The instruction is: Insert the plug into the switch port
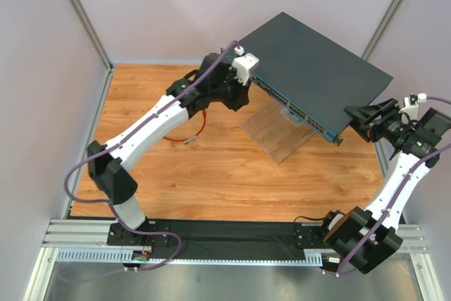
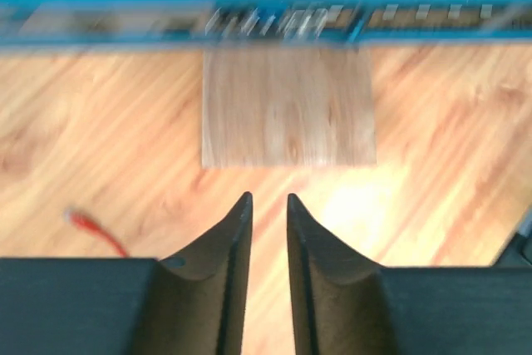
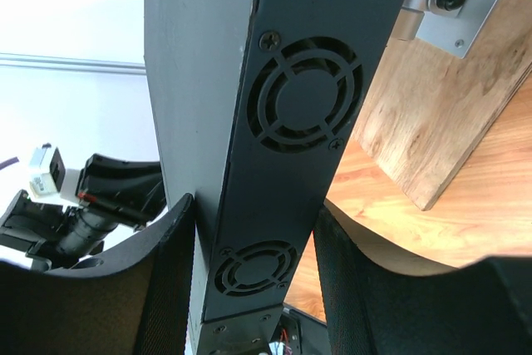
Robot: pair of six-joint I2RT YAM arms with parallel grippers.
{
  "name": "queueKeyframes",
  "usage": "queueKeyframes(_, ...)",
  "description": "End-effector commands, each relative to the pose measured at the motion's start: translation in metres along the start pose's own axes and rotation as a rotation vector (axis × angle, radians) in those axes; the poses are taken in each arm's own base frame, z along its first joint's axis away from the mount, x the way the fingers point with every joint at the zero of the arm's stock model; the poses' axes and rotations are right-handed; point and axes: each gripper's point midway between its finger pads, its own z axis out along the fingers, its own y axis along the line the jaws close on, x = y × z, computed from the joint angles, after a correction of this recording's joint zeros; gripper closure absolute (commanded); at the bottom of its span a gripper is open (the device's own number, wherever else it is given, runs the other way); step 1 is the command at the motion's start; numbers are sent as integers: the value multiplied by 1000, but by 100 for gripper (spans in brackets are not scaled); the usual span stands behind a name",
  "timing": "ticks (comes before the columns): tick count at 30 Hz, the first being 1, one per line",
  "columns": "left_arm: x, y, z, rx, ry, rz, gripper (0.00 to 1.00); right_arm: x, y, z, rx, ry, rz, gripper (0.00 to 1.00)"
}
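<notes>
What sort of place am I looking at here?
Probably a robotics lab test cell: pale partition walls on aluminium posts, a slotted aluminium rail carrying two robot arms, and a flat dark blue-grey network switch.

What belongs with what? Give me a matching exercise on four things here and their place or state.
1 red cable
2 switch box
3 left pincer
4 wooden stand

A gripped at one end by the right pincer
B lying loose on the table
C beneath the switch box
D empty, fingers slightly apart

Pairs: 1-B, 2-A, 3-D, 4-C
</notes>
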Motion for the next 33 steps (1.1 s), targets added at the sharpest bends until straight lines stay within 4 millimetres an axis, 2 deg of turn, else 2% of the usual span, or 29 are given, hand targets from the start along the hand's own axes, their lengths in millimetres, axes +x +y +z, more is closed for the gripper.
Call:
queueKeyframes(1,-15,7,-59,57,-91,2,69,-17,-8,6,45,-41,-162,97)
queueKeyframes(2,-3,10,-71,51,-58,0,65,-17,-8,6,46,-40,-166,93)
queueKeyframes(3,15,25,-74,21,-11,-30,63,-17,-9,6,52,-33,-156,85)
queueKeyframes(5,41,37,-86,7,60,-7,58,-17,-8,5,55,-32,-173,73)
queueKeyframes(6,64,44,-86,0,115,-12,57,-16,-9,5,62,-30,-172,60)
queueKeyframes(8,95,63,-95,-18,184,11,53,-18,-6,3,66,-31,-197,47)
queueKeyframes(9,121,75,-97,-30,243,-6,52,-16,-7,2,76,-28,-192,34)
queueKeyframes(11,159,85,-101,-25,336,2,51,-18,-3,0,81,-29,-227,22)
queueKeyframes(13,183,98,-105,-41,410,-10,50,-17,-3,-2,100,-24,-229,14)
queueKeyframes(14,195,101,-105,-38,443,-12,50,-15,-3,-4,109,-20,-240,4)
queueKeyframes(15,202,105,-104,-31,464,21,50,-18,-1,-6,122,-30,-258,0)
queueKeyframes(19,235,109,-94,0,592,7,57,-19,3,-14,148,-49,-291,0)
queueKeyframes(21,245,111,-90,-1,630,-10,59,-22,6,-18,162,-64,-314,0)
queueKeyframes(22,257,116,-86,-15,678,-27,60,-23,8,-21,169,-73,-321,0)
queueKeyframes(25,278,127,-78,-52,752,-42,62,-26,16,-27,182,-93,-363,0)
queueKeyframes(30,295,139,-66,-81,808,-53,61,-33,34,-37,195,-130,-438,0)
queueKeyframes(33,302,143,-56,-78,823,-60,56,-37,49,-43,191,-156,-488,0)
